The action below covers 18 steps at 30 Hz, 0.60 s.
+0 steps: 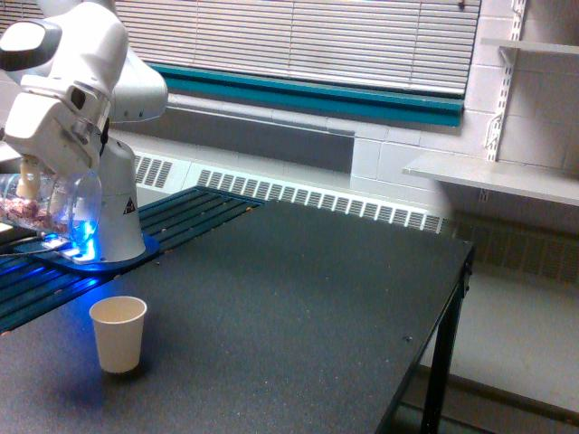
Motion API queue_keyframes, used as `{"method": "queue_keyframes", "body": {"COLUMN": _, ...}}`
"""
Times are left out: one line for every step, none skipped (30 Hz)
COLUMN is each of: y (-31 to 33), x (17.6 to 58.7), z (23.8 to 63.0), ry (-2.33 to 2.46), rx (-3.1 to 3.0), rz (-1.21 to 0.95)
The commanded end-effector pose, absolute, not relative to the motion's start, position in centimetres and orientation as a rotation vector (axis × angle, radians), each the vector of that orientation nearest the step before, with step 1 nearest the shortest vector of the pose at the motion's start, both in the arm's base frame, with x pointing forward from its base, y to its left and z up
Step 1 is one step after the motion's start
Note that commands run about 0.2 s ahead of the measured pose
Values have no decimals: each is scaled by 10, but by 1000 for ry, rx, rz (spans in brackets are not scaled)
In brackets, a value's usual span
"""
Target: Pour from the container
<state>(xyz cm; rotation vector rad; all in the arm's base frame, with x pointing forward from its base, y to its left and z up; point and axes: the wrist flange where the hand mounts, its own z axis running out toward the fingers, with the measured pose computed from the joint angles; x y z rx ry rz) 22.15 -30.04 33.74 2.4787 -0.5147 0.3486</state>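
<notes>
Holding the container (50, 206) tipped on its side, the gripper (32, 185) pinches its clear wall; pink candies (23, 213) lie along its lower side. 1 paper cup (118, 333) stands on the table (298, 298), well below the pincer and toward the exterior view's right. Good pouring would require bringing the mouth directly above that cup, then tilting gradually.

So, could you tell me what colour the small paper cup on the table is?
Cream, the small paper cup; exterior view.
</notes>
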Motion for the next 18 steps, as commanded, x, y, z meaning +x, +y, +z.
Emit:
{"method": "queue_keyframes", "body": {"y": -295, "x": 227, "z": 336, "ry": -489, "rx": 2466, "rz": 338}}
{"method": "queue_keyframes", "body": {"y": -294, "x": 227, "z": 336, "ry": -486, "rx": 2464, "rz": 336}}
{"method": "queue_keyframes", "body": {"y": -294, "x": 227, "z": 335, "ry": -482, "rx": 2463, "rz": 333}}
{"method": "queue_keyframes", "body": {"y": -294, "x": 227, "z": 335, "ry": -479, "rx": 2461, "rz": 331}}
{"method": "queue_keyframes", "body": {"y": -294, "x": 227, "z": 335, "ry": -476, "rx": 2460, "rz": 328}}
{"method": "queue_keyframes", "body": {"y": -294, "x": 227, "z": 335, "ry": -472, "rx": 2458, "rz": 325}}
{"method": "queue_keyframes", "body": {"y": -294, "x": 227, "z": 335, "ry": -466, "rx": 2455, "rz": 322}}
{"method": "queue_keyframes", "body": {"y": -294, "x": 228, "z": 335, "ry": -461, "rx": 2452, "rz": 319}}
{"method": "queue_keyframes", "body": {"y": -294, "x": 228, "z": 335, "ry": -457, "rx": 2450, "rz": 316}}
{"method": "queue_keyframes", "body": {"y": -294, "x": 228, "z": 335, "ry": -452, "rx": 2448, "rz": 313}}
{"method": "queue_keyframes", "body": {"y": -294, "x": 229, "z": 335, "ry": -448, "rx": 2446, "rz": 311}}
{"method": "queue_keyframes", "body": {"y": -293, "x": 229, "z": 335, "ry": -445, "rx": 2444, "rz": 307}}
{"method": "queue_keyframes", "body": {"y": -293, "x": 229, "z": 335, "ry": -442, "rx": 2444, "rz": 305}}
{"method": "queue_keyframes", "body": {"y": -293, "x": 229, "z": 335, "ry": -438, "rx": 2443, "rz": 303}}
{"method": "queue_keyframes", "body": {"y": -292, "x": 229, "z": 334, "ry": -433, "rx": 2443, "rz": 301}}
{"method": "queue_keyframes", "body": {"y": -292, "x": 230, "z": 334, "ry": -430, "rx": 2443, "rz": 300}}
{"method": "queue_keyframes", "body": {"y": -292, "x": 230, "z": 334, "ry": -427, "rx": 2443, "rz": 299}}
{"method": "queue_keyframes", "body": {"y": -291, "x": 230, "z": 333, "ry": -425, "rx": 2443, "rz": 298}}
